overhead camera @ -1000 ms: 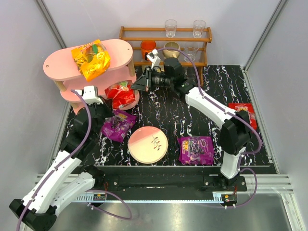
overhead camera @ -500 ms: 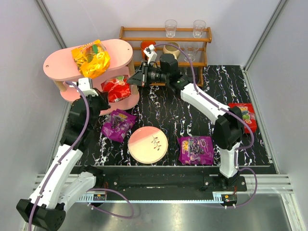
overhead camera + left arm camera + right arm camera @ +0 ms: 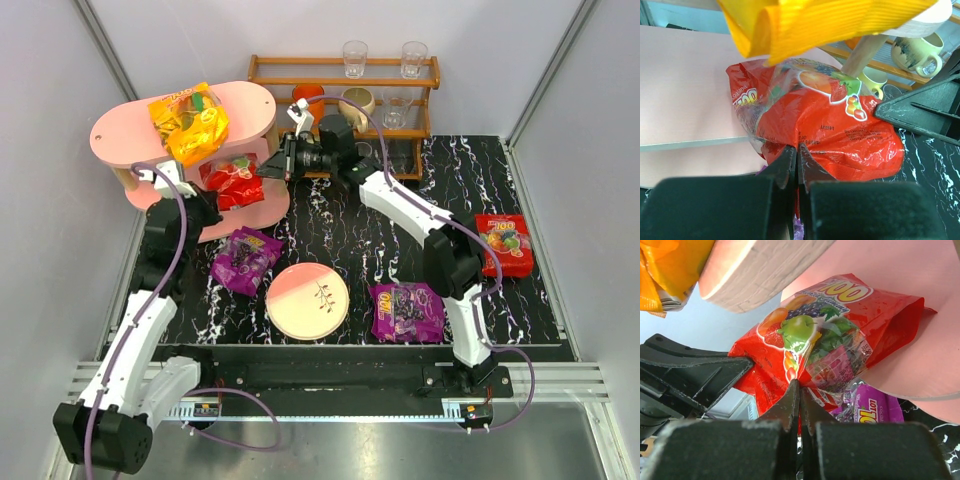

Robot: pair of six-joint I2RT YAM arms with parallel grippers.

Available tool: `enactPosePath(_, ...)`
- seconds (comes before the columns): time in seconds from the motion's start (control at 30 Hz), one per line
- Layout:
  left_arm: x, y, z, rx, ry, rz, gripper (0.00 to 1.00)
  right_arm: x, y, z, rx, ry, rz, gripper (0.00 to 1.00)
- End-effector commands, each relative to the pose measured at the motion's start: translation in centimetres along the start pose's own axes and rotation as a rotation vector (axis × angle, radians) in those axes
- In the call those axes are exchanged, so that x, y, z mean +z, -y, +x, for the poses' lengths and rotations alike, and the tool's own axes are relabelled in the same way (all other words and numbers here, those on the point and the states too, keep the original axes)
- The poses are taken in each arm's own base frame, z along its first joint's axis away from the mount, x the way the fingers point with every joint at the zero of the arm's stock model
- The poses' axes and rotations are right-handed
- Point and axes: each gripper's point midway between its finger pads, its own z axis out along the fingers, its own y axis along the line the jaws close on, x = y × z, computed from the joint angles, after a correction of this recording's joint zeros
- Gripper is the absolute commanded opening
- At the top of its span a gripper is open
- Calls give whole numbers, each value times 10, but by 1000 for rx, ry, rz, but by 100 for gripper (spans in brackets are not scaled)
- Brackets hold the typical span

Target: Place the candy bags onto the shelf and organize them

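A red candy bag (image 3: 232, 180) lies partly on the middle board of the pink shelf (image 3: 250, 100). My left gripper (image 3: 213, 199) is shut on its near edge (image 3: 830, 125). My right gripper (image 3: 268, 168) is shut on its right edge (image 3: 830, 335). An orange-yellow bag (image 3: 188, 122) lies on the top board. One purple bag (image 3: 245, 258) lies on the table by the shelf's foot. Another purple bag (image 3: 408, 310) lies at the front right. A second red bag (image 3: 503, 243) lies at the far right.
A round pink-and-cream plate (image 3: 307, 300) sits on the table at front centre. A brown wooden rack (image 3: 345, 72) with mugs and glasses stands behind the right arm. A shelf post (image 3: 862, 52) stands just behind the held bag.
Both grippers have carried the red bag a little to the left, further onto the shelf's middle board. The right arm has stretched further left.
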Motion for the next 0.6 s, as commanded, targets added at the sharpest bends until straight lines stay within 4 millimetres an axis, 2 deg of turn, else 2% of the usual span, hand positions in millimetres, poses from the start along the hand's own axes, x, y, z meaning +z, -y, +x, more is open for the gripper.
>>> enactPosePath(0.0, 4, -15, -29, -33, 117, -25, 0, 1, -19, -39, -92, 101, -53, 0)
enactPosePath(0.13, 6, -33, -28, -65, 114, -59, 0, 9, -10, -35, -73, 89, -52, 1)
enactPosePath(0.17, 7, -42, -27, -77, 113, -75, 0, 10, -12, -37, -73, 89, -56, 14)
enactPosePath(0.27, 11, -54, -23, -98, 106, -97, 0, 11, -6, -33, -60, 76, -49, 39)
enactPosePath(0.3, 12, -55, -24, -101, 109, -97, 0, 9, -7, -34, -59, 79, -50, 43)
enactPosePath(0.37, 15, -60, -21, -110, 105, -110, 0, 5, 2, -30, -40, 77, -33, 47)
enactPosePath(0.4, 16, -61, -21, -113, 108, -112, 0, 0, -3, -35, -47, 93, -40, 50)
enactPosePath(0.43, 17, -64, -20, -120, 108, -118, 0, -2, -1, -35, -43, 98, -37, 50)
enactPosePath(0.47, 19, -66, -19, -124, 107, -124, 0, -6, 10, -30, -19, 92, -21, 51)
enactPosePath(0.53, 22, -72, -18, -125, 109, -137, 0, -16, 4, -34, -28, 111, -29, 52)
enactPosePath(0.57, 22, -74, -20, -126, 112, -145, 0, -20, 14, -28, -10, 101, -13, 52)
